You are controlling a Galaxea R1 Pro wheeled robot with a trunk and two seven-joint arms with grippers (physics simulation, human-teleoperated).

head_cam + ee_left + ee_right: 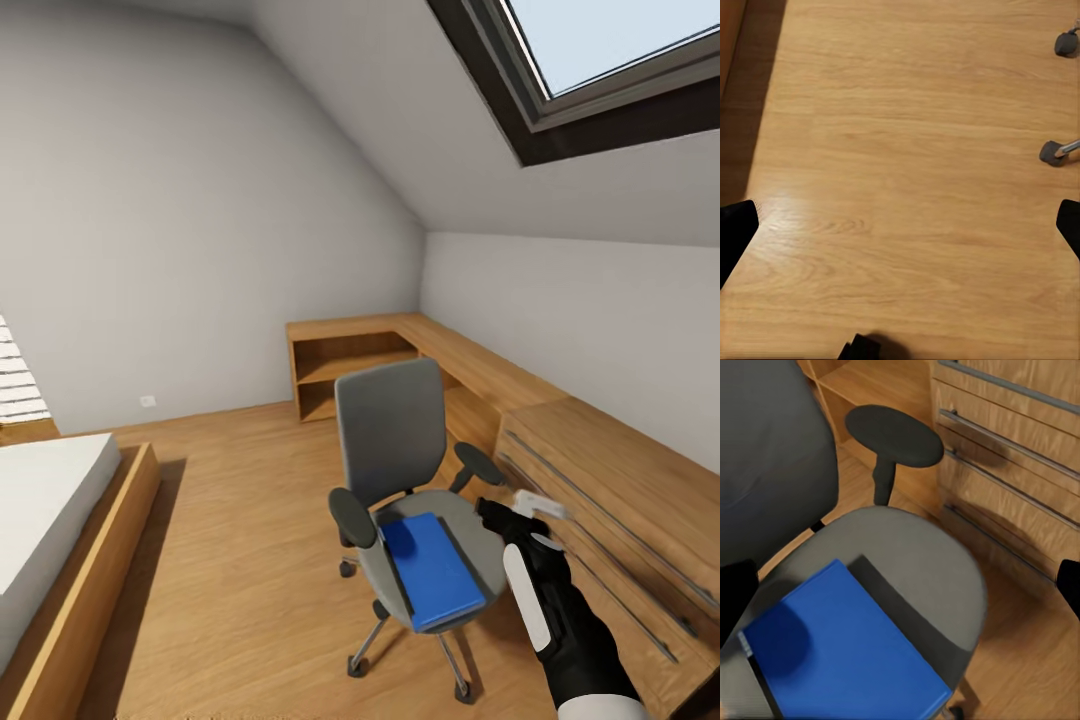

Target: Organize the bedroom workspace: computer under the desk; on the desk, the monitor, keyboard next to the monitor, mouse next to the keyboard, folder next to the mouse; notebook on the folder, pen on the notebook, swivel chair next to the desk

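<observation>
One item of the whole list is in sight so far: the blue folder [432, 570], lying flat on the seat of the grey swivel chair [392, 430], toward the seat's front edge. Nothing has been lifted yet, so by my reckoning the task is near its start. The folder has yet to go to the desk, and the notebook, pen, keyboard and mouse have all to be dealt with after it.

The right pincer [497, 517] hangs over the seat just beside the folder, near the far armrest [894, 433]. From its own camera the dark fingertips [736, 592] sit wide apart at the edges of the picture, holding nothing. The left pincer's fingertips [736, 229] are likewise spread, over bare wooden floor [900, 187] with two chair casters [1051, 152] nearby.

The chair stands out in the room, close to a low drawer unit [620, 520] and a corner shelf run [370, 365] along the wall, with a bed [50, 520] opposite.
</observation>
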